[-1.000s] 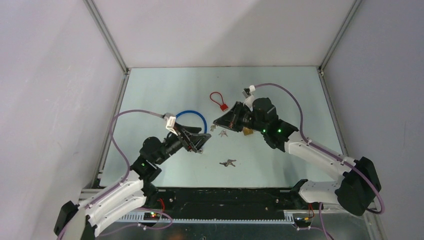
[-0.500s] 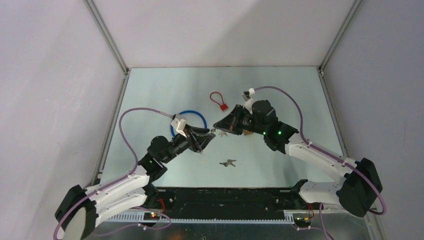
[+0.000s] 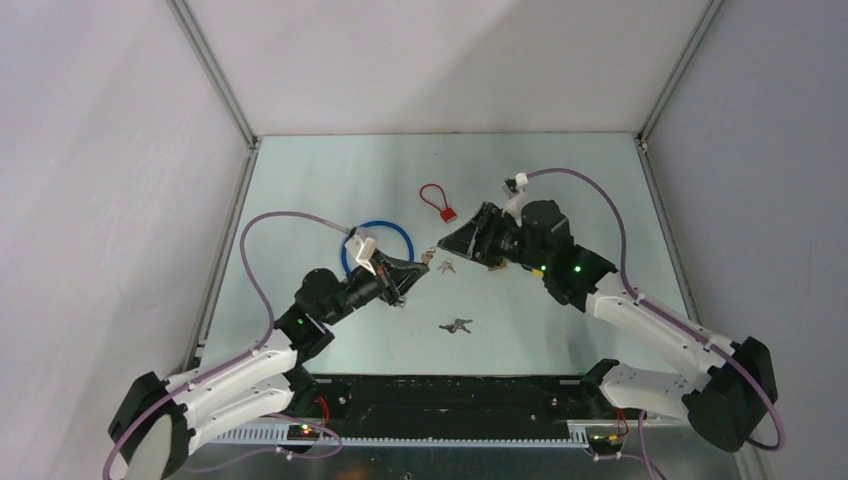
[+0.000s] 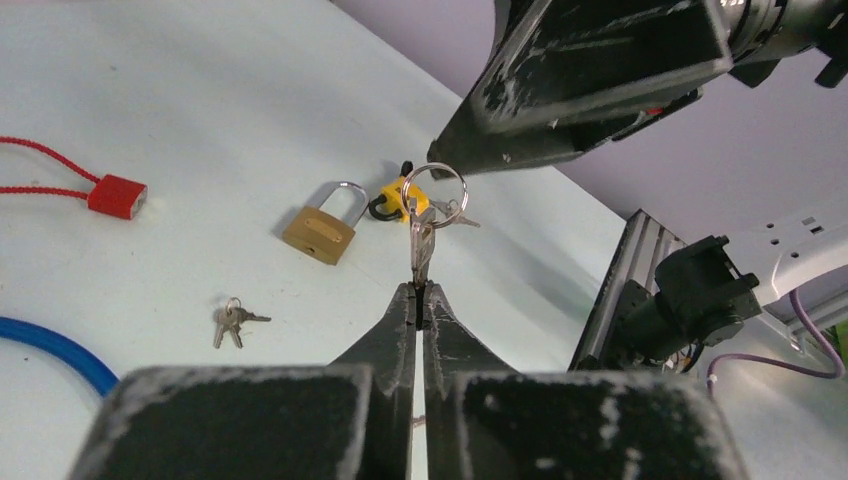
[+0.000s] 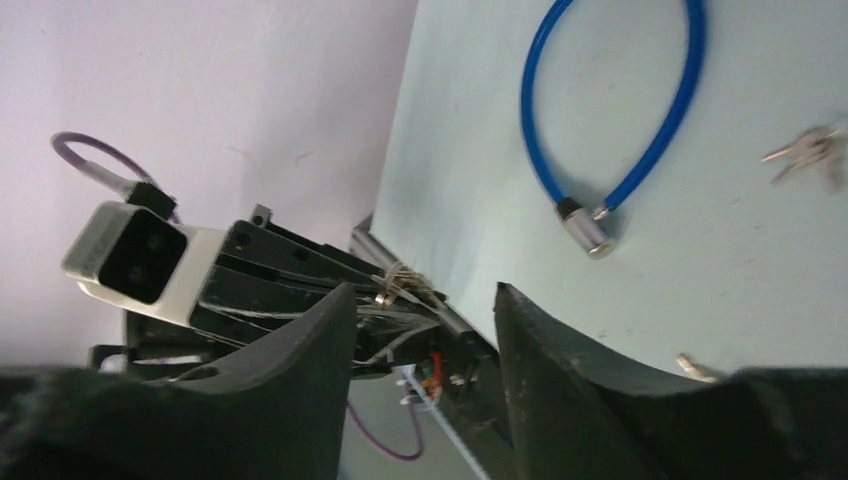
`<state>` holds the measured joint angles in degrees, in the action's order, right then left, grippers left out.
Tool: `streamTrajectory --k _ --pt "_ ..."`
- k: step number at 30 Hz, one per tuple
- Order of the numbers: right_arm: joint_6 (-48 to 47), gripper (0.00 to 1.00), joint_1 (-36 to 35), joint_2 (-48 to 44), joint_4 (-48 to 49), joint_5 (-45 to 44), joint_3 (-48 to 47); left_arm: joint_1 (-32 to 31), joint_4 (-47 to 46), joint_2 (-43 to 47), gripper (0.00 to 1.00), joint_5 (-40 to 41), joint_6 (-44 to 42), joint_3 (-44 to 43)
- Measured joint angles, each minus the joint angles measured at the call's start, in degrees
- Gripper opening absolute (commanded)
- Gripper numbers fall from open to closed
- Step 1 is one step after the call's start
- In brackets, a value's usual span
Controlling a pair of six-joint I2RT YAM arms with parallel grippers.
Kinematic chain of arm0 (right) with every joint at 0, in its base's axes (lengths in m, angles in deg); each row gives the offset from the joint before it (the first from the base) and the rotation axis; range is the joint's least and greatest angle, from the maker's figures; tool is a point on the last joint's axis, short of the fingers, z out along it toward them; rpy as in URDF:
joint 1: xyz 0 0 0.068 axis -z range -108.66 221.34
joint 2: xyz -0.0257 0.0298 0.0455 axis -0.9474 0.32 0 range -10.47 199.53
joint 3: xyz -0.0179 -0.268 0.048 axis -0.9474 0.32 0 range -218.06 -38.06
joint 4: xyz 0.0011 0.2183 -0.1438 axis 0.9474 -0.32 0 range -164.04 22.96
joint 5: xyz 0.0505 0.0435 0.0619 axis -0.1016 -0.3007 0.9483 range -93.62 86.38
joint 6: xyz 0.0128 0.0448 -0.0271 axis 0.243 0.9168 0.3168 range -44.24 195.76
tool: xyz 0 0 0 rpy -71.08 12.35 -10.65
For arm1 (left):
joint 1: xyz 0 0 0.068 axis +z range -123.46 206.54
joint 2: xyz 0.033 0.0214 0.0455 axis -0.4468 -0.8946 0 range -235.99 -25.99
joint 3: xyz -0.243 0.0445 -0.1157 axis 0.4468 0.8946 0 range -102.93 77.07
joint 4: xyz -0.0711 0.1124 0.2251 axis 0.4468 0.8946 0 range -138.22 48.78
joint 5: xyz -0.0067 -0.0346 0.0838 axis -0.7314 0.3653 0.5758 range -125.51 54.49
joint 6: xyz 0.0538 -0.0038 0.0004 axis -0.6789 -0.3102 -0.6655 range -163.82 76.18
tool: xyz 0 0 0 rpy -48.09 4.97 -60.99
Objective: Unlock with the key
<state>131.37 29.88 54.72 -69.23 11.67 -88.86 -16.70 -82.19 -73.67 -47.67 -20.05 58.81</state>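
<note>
From the top, I see my left gripper (image 3: 420, 266) with its jaws shut tight on a small metal key (image 3: 428, 257). The key is up in the air over the pale green worktop (image 3: 320, 180). It sticks out toward my right gripper (image 3: 447, 243), which is just beside it.

In the left wrist view, the key is long, flat and shiny. It runs in one line with the jaws and points straight away from them. A round wire ring (image 4: 436, 188) sits at its far end, and another little key hangs from that ring. The dark, scratched tip of the right gripper is just past the ring. I cannot tell if they touch. Down on the worktop lies a gold-colored padlock (image 4: 322, 230) with a shiny hoop. A small yellow lock (image 4: 402, 198) is beside it. A red lock (image 4: 115, 195) with a thin red cord is off to the left.

In the right wrist view, my right jaws stand apart with nothing between them. A smooth blue cable lock (image 5: 620, 130) curls on the worktop.
</note>
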Motion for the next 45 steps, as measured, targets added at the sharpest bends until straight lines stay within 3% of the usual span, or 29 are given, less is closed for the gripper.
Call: streamTrajectory --k 8,14,26,33,41,45 --pt "-17.77 0.69 4.07 -7.85 -7.28 -1.03 0.07 0.13 16.7 0.09 0.0 -2.93 0.11 -9.81" --pt "-33.4 0.69 4.07 -11.89 -7.98 6.56 0.11 0.42 31.78 -4.72 0.0 -10.8 -1.92 -19.19" --pt "-52.94 0.64 -2.14 -2.62 -13.0 22.49 -4.52 0.63 49.4 -5.99 0.0 -24.17 -9.9 -28.41" --pt "-59.6 0.4 -4.87 1.03 -17.29 26.93 -8.81 0.68 54.51 -6.51 0.0 -26.18 -13.0 -29.14" --pt "-61.99 0.31 -5.31 2.27 -18.71 29.29 -9.44 0.68 58.14 -7.34 0.0 -27.19 -15.28 -31.52" --pt "-62.64 0.14 -5.31 3.28 -18.71 29.83 -9.75 0.68 59.43 -7.74 0.0 -27.54 -16.22 -32.24"
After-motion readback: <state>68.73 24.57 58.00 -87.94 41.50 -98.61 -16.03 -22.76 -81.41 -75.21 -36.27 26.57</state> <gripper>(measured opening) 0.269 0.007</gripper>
